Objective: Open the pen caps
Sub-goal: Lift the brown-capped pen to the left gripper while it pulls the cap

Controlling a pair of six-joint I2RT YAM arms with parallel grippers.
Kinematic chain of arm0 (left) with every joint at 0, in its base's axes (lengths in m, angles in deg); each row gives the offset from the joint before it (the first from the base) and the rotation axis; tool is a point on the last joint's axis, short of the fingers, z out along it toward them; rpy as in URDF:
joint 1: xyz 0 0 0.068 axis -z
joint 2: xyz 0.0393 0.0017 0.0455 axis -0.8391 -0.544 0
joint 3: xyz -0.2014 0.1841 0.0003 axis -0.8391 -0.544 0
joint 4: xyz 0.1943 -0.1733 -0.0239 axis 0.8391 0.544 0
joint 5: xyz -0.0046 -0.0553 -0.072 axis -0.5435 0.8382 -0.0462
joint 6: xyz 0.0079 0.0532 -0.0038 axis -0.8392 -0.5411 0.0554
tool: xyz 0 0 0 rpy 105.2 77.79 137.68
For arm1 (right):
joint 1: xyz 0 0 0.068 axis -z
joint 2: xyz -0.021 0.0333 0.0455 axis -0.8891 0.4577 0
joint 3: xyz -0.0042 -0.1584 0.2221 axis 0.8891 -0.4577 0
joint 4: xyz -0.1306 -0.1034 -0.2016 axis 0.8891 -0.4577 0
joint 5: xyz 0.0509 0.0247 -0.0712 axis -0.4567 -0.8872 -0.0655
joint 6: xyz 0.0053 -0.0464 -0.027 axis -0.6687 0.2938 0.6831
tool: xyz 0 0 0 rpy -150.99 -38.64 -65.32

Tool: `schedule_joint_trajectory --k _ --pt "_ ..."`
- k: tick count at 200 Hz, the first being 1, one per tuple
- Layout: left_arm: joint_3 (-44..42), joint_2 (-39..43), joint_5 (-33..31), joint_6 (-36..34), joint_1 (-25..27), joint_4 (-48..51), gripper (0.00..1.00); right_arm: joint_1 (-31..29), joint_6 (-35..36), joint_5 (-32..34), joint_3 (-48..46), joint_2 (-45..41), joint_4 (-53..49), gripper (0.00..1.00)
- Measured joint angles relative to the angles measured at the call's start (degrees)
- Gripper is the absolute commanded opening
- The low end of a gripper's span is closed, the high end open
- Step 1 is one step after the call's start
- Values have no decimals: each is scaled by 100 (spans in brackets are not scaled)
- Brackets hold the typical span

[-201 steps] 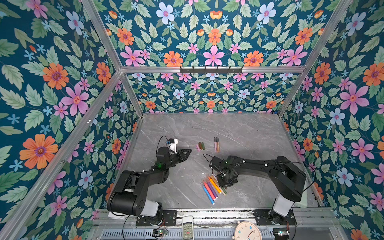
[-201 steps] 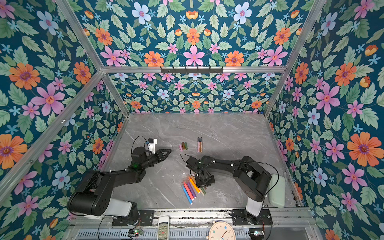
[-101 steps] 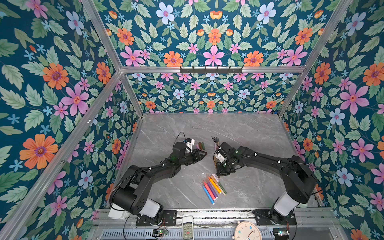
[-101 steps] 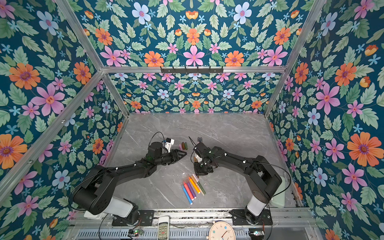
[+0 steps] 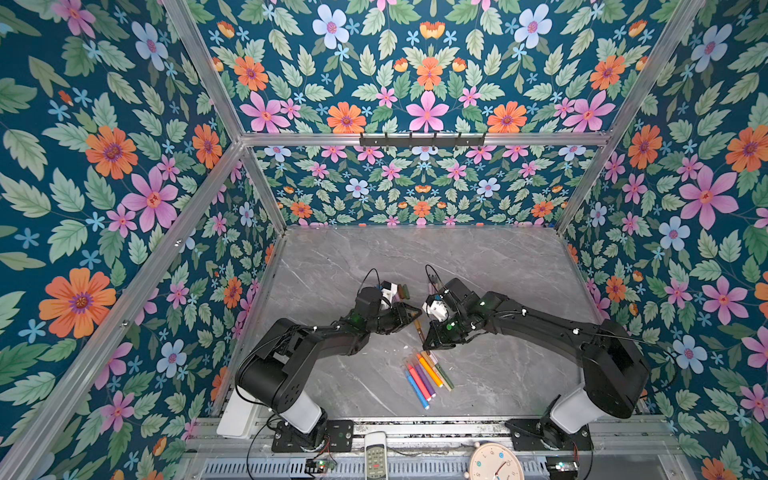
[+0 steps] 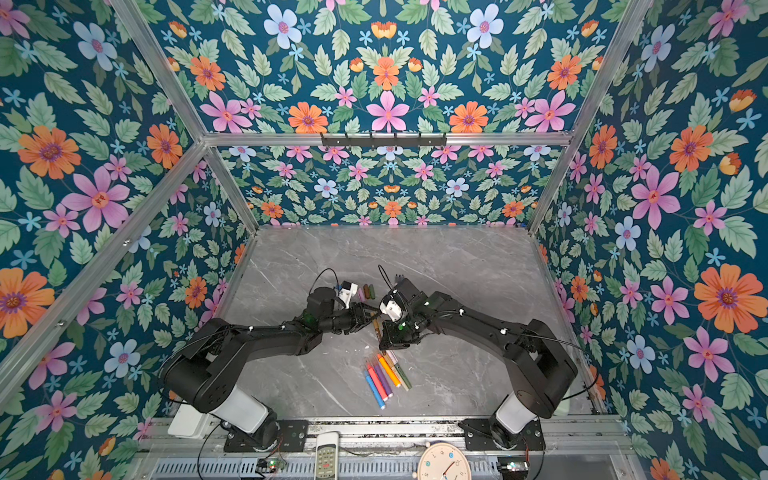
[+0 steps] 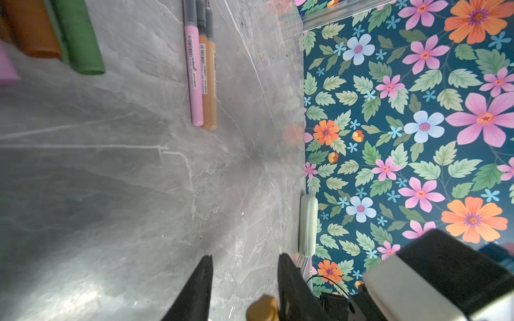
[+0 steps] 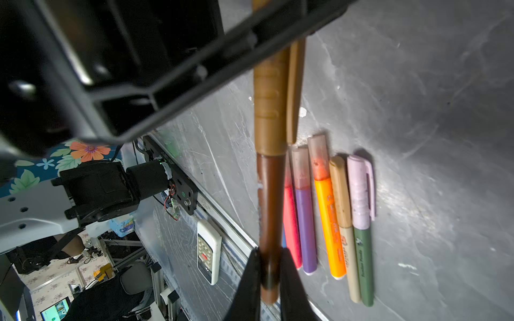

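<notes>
Dark brown pen (image 8: 271, 205) — ribbed ochre cap (image 8: 269, 111) on one end

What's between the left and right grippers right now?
A brown pen bridges them: the right gripper clamps its barrel, and its tan cap pokes into the open left gripper. The right wrist view shows it best.

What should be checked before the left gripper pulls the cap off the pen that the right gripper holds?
1. Right gripper shut on the brown plastic marker pen: ok.
2. Tan ribbed plastic cap seated on that pen: ok.
3. Cap end between the fingers of the left gripper: ok.
4. Left gripper closed on the cap: not ok, a gap shows on one side.
5. Held pen clear of the row of coloured capped marker pens: ok.
</notes>
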Motion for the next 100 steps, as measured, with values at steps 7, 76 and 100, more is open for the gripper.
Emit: schedule_joint_trajectory --k 7,76,100 --pt "-13 -22 0 101 31 -92 34 -2 15 4 9 -4 -17 12" --pt "-188 -90 2 682 273 -1143 0 -9 177 162 219 190 -284 16" --pt "-216 -85 -9 699 280 -1322 0 -4 157 372 249 170 -299 22"
